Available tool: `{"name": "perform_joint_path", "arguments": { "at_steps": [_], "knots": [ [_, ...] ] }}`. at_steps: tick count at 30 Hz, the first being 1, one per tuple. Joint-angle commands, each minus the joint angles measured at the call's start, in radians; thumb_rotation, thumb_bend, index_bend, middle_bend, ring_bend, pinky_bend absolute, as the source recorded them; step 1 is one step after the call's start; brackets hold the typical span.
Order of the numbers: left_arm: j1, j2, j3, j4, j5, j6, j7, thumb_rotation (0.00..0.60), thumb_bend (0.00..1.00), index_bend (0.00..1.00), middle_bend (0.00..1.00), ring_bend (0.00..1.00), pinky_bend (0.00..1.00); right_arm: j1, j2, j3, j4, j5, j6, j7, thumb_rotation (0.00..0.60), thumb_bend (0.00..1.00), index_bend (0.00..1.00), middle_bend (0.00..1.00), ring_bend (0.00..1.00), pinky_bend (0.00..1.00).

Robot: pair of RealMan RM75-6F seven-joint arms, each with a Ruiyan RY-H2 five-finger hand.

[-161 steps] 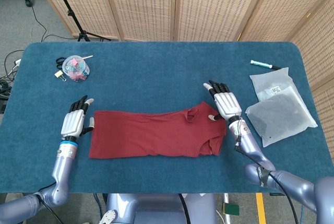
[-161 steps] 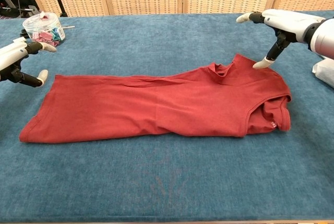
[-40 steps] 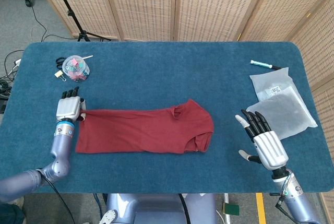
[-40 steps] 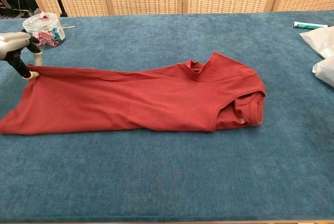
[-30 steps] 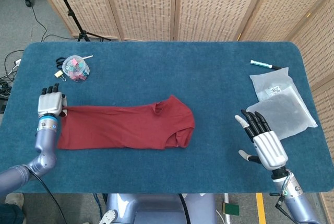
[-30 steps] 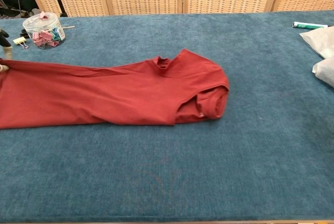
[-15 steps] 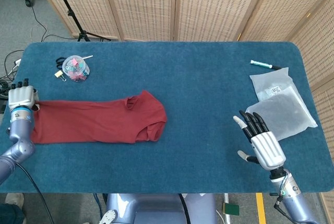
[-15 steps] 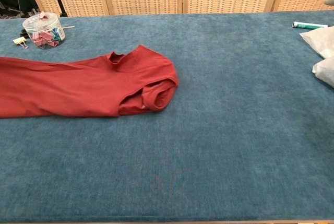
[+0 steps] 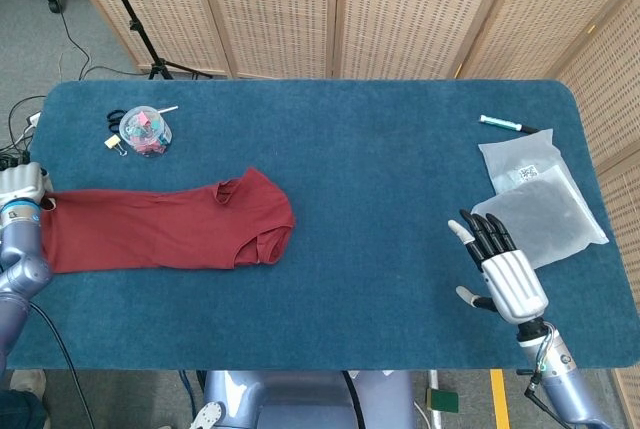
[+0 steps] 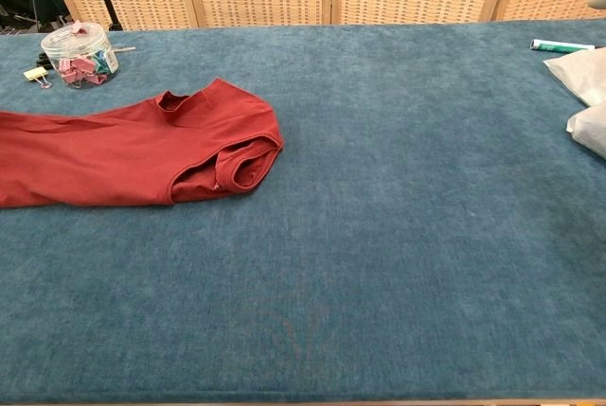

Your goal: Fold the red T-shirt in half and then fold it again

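Head view, looking down on a blue worktop (image 9: 380,169). A red T-shirt (image 9: 160,229), folded into a long strip, lies flat along the left half of the worktop, its hem end at the left edge and its collar and sleeve end toward the middle. The left hand (image 9: 22,187) sits at the left edge, against the hem end of the shirt, and appears to grip it, though the fingers themselves are hard to make out. The right hand (image 9: 500,274) hovers near the front right corner, well apart from the shirt, fingers spread and holding nothing. Near the back left corner stands a clear tub (image 9: 146,132) of coloured clips, with a loose clip (image 9: 113,143) just beside it. Along the right edge lie two plastic bags (image 9: 530,199), overlapping, and a pen (image 9: 505,124) behind them.

Chest view, looking across the worktop (image 10: 398,236) from the front. The T-shirt (image 10: 123,155) lies at the left, running off the left side of the frame, with its collar and folded sleeve pointing toward the middle. The tub (image 10: 78,54) stands behind it near the back left corner. The pen (image 10: 561,45) and part of the bags (image 10: 582,89) show at the right edge. The left hand is out of frame here. A pale tip at the upper right corner may be a finger of the right hand; it cannot be made out.
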Motion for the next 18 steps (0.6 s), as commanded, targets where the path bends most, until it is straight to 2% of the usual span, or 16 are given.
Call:
{"name": "perform_joint_path", "arguments": {
  "at_steps": [1,4,8,12,16,18],
  "knots": [
    [0.003,0.002,-0.01,-0.011,0.039,-0.003,-0.031,0.6,0.55,0.76,0.0,0.0,0.0,0.0,0.001,-0.001,-0.001,-0.002,0.001,0.001,0.6,0.0,0.0,0.0,0.0,0.0],
    [0.008,0.013,-0.019,-0.035,0.071,0.001,-0.061,0.6,0.55,0.76,0.0,0.0,0.0,-0.002,0.003,-0.001,-0.003,-0.004,0.005,0.004,0.6,0.0,0.0,0.0,0.0,0.0],
    [0.017,0.057,-0.038,-0.129,0.115,0.013,-0.124,0.6,0.55,0.76,0.0,0.0,0.0,-0.003,0.007,0.0,-0.006,-0.005,0.009,0.009,0.6,0.0,0.0,0.0,0.0,0.0],
    [0.054,0.169,-0.052,-0.372,0.22,0.096,-0.215,0.6,0.55,0.76,0.0,0.0,0.0,-0.003,0.009,0.0,-0.007,-0.006,0.008,0.013,0.6,0.0,0.0,0.0,0.0,0.0],
    [0.082,0.236,-0.057,-0.528,0.295,0.172,-0.262,0.6,0.55,0.76,0.0,0.0,0.0,-0.003,0.01,-0.001,-0.008,-0.008,0.007,0.012,0.6,0.0,0.0,0.0,0.0,0.0],
    [0.102,0.287,-0.061,-0.664,0.364,0.24,-0.298,0.6,0.55,0.76,0.0,0.0,0.0,-0.003,0.01,-0.003,-0.01,-0.01,0.008,0.013,0.6,0.0,0.0,0.0,0.0,0.0]
  ]
}}
